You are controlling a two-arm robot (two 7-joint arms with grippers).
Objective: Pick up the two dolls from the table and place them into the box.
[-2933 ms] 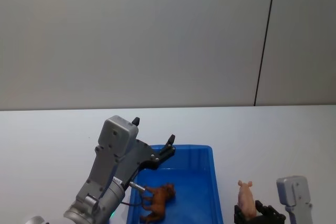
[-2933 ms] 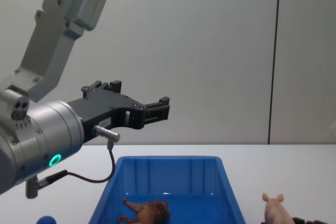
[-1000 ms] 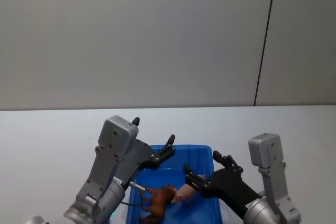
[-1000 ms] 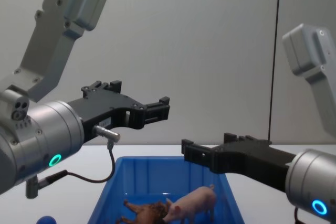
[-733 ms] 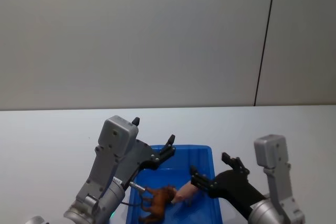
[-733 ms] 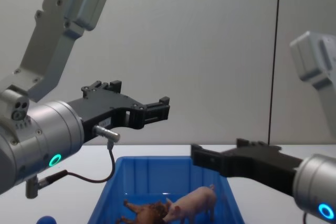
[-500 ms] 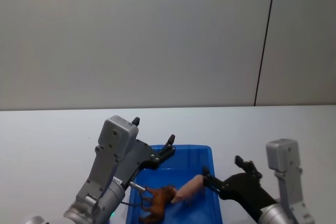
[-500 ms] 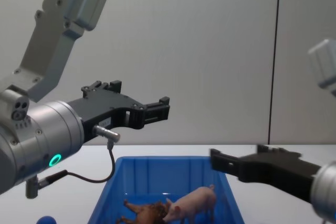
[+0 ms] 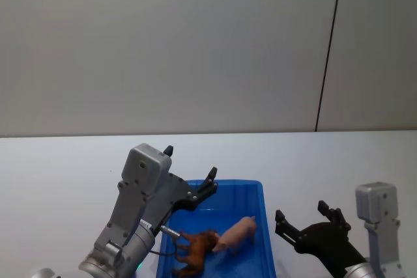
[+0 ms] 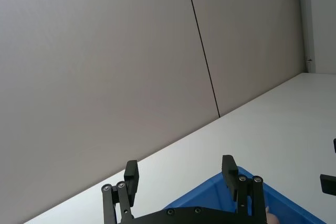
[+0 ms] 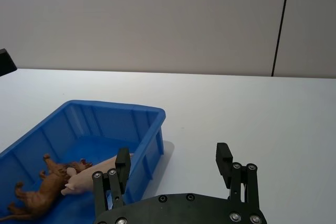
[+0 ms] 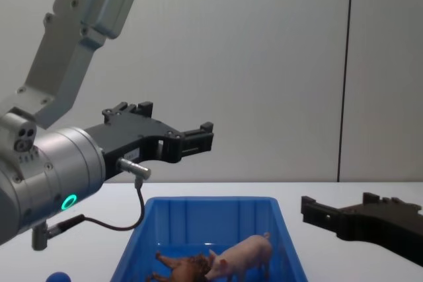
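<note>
The white tabletop (image 9: 58, 161) carried the blue box (image 9: 262, 194), and both dolls lay inside the box, so the task looked complete. The remaining risk, as I judged it, was to the box itself. The right arm sat low and just beside the box's right wall, so a sideways swing toward that wall could shove the box across the tabletop or tip the dolls about. The left arm hung over the box's left rear part with a cable looping down from it near the box's left rim. A careless drop or pull there could catch the rim.

The left gripper (image 10: 179, 167) hovered above the box, its jaws well apart, holding nothing and touching nothing. The right gripper (image 11: 173, 153) was outside the box, beyond its right wall and above the tabletop. Its jaws were also spread wide and empty, clear of the wall.

The pink pig (image 9: 238, 232) lay on the box's floor toward the right wall. Its snout was against the brown lion (image 9: 195, 249), which lay toward the left wall of the box. I could not be sure the two truly touched. A small blue ball (image 12: 59, 277) rested on the tabletop outside the box's left wall
</note>
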